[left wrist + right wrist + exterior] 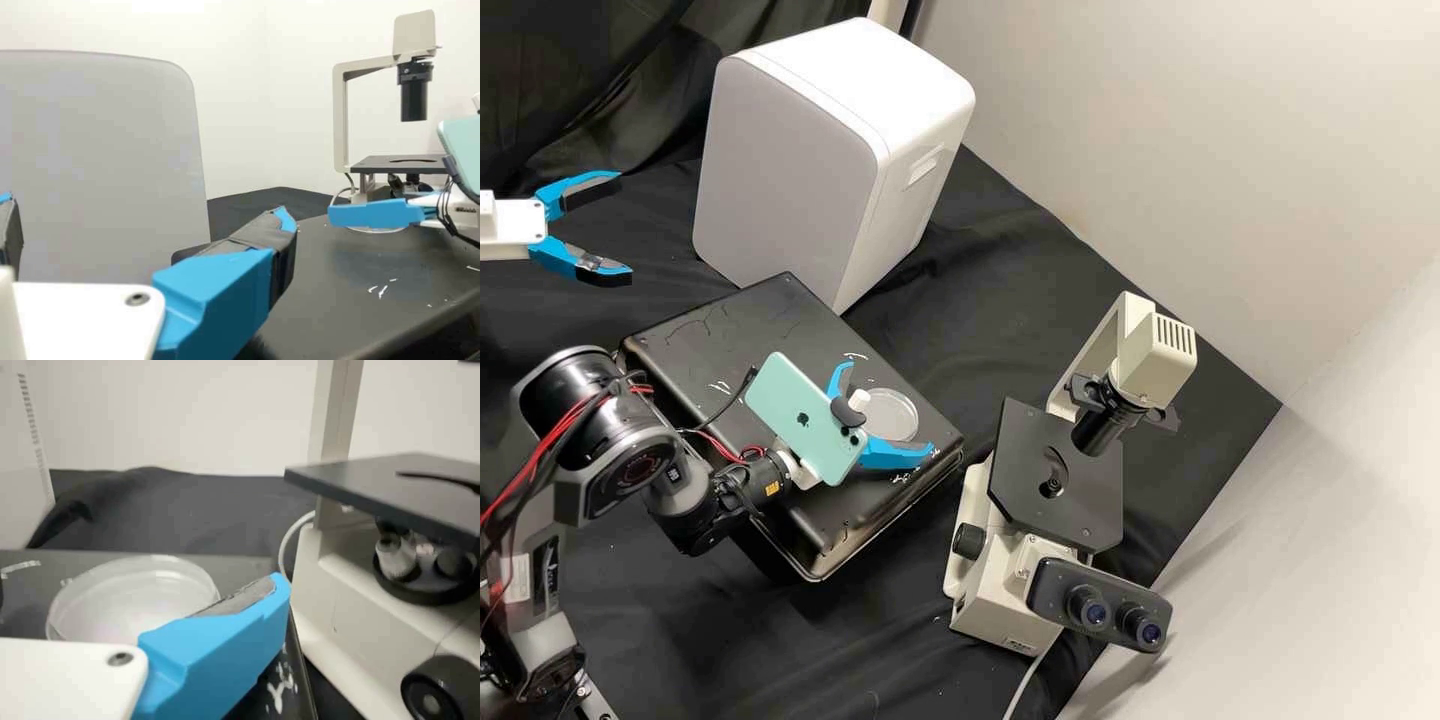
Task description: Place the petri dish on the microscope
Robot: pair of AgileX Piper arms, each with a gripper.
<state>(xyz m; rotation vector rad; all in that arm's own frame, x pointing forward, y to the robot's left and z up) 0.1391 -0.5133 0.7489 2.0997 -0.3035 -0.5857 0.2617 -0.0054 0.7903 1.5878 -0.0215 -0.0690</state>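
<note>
Starting with the petri dish [888, 413]: found it lying flat, clear and round, on top of a black case [710, 340], near the corner closest to the microscope [1000, 590]. Saw the right gripper [888, 406] spread wide around the dish, one blue finger on either side, low over the case top. Could not judge contact between fingers and rim from any view. Noted a mint-green phone-like device [805, 415] clamped to that wrist just behind the fingers, with thin red and black wires [715, 445] trailing back along the arm. Found the microscope upright on the black-draped desk [1000, 260], just beside the case and apart from it. Noted its flat black stage [1070, 490] higher than the dish, the condenser tube [1100, 425] pointing down at the stage, a pale lamp housing [1160, 350] on the frame above, and twin eyepieces [1110, 612] at the near end. Saw a white rounded box [830, 150] standing just behind the case, on the side away from the eyepieces. Found the left gripper [620, 224] well apart from the dish, off the case's far left side, held over the desk, its two blue fingers spread and pinching nothing.
</note>
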